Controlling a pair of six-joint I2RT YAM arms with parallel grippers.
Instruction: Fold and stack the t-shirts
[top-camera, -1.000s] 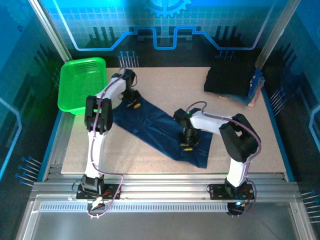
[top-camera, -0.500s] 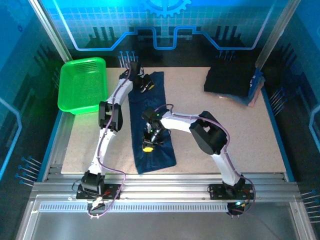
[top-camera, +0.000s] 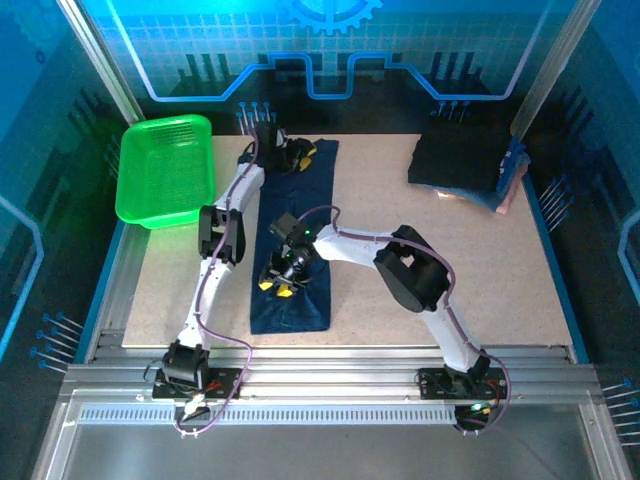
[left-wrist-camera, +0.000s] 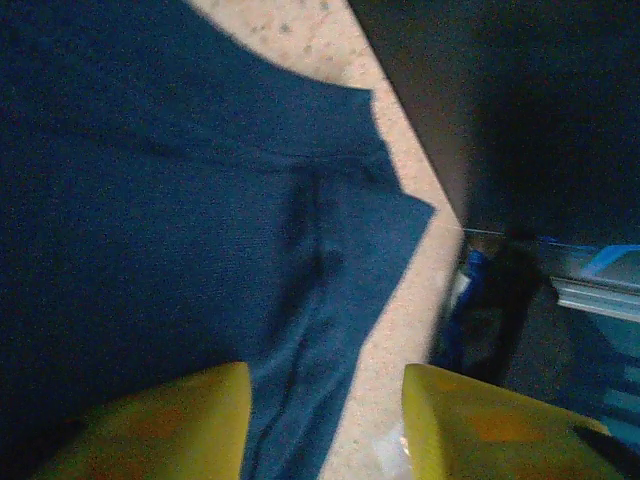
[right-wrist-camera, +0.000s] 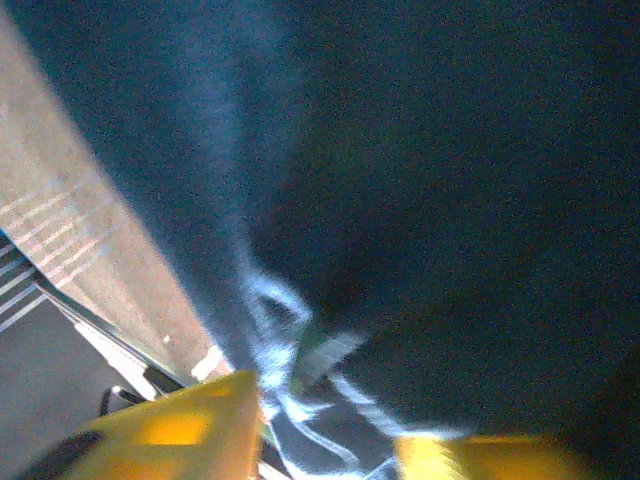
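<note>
The blue shirt (top-camera: 305, 195) lies on the surface (top-camera: 480, 270) as one long strip, left of the middle of the top view. It runs from the top of the sandy area down to near the bottom. I think it is laid out long like this so it can be folded end to end next.

The left gripper (top-camera: 298, 156) is over the top end of the strip. In its own camera its yellow jaws stand apart and grip nothing, with the cloth edge just under them. The right gripper (top-camera: 278, 284) is over the lower part, above some brightly lit creases. Its jaws look apart too, with no cloth pinched that I can see. One gripper near each end looks handy for lifting one end over the other.

Count: one blue shirt, spread out. One pile of dark shirts (top-camera: 455, 160) sits in the upper right, well apart, likely the stack. I cannot tell how many are in it. One green basket (top-camera: 160, 175) is at the upper left.
</note>
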